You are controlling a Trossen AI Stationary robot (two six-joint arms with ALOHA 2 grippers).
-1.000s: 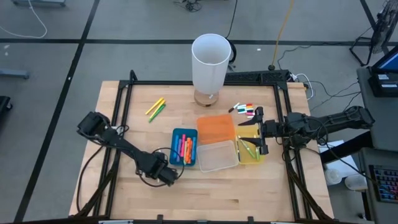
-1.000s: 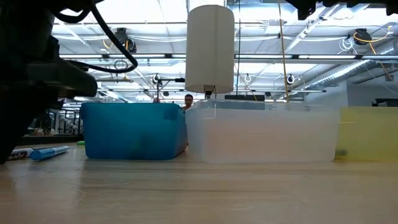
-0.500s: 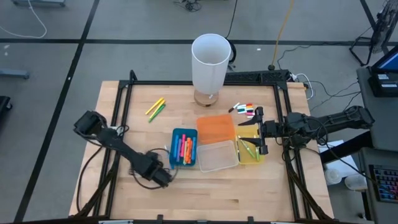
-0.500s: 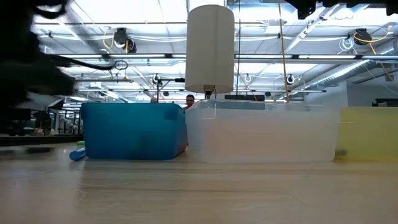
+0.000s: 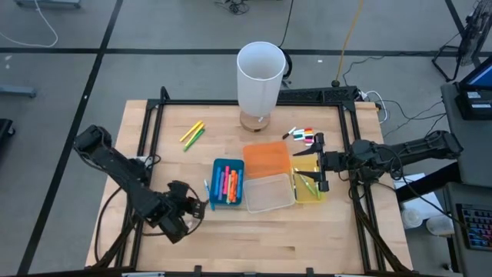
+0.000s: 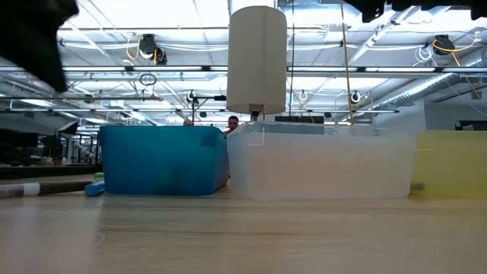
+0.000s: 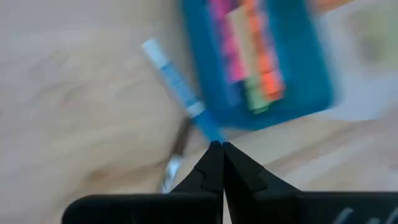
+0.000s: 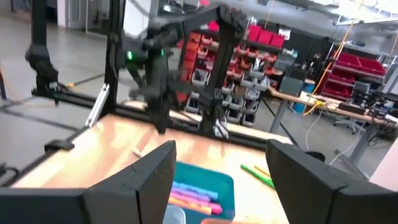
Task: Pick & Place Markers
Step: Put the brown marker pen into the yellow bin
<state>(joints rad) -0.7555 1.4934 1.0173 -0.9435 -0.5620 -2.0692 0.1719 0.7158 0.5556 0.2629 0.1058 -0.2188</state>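
Blurrily, left end effector (image 7: 217,147) fully closed, empty, tips just past blue marker (image 7: 177,90) beside blue bin (image 7: 311,74).

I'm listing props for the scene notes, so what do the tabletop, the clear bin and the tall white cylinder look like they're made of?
The tabletop looks like pale unfinished wood, with visible plank seams and grain. The clear bin seems to be frosted translucent plastic: the wood shows faintly through it. The tall white cylinder is matte white, probably plastic or card; its look leaves that open.

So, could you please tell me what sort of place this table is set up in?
Most likely a robotics lab in an industrial hall: exposed ceiling trusses with hanging lights, shelves of red parts bins, and cables across a tiled floor.
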